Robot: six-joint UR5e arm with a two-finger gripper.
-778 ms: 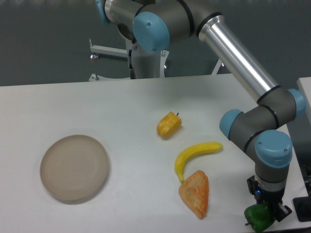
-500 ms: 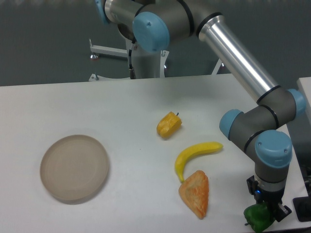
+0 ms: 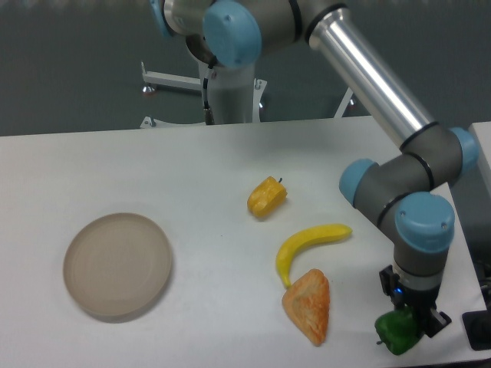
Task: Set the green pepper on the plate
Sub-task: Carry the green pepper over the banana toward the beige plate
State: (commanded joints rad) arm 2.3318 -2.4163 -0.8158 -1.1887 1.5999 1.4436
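UR5e arm at the white bench: the two black fingers pinch the small glossy green bell pepper from above, wrist tilted somewhat off straight down, at the bench's near-right corner, close to the front edge. Whether the pepper is clear of the bench surface or just touching it can't be told from this view. The key relation: the round shallow beige plate w/ low rim sits well apart, far across the bench toward the picture's left, at roughly the same depth as the pepper, so the carry looks to be a long sideways sweep. Between the two lie an orange-yellow wedge-shaped food piece, just beside the pepper, and a curved yellow banana; a small yellow-orange pepper sits further back, prob. off the path. Judgement: the load needs enough height to pass over the wedge before heading plate-ward.
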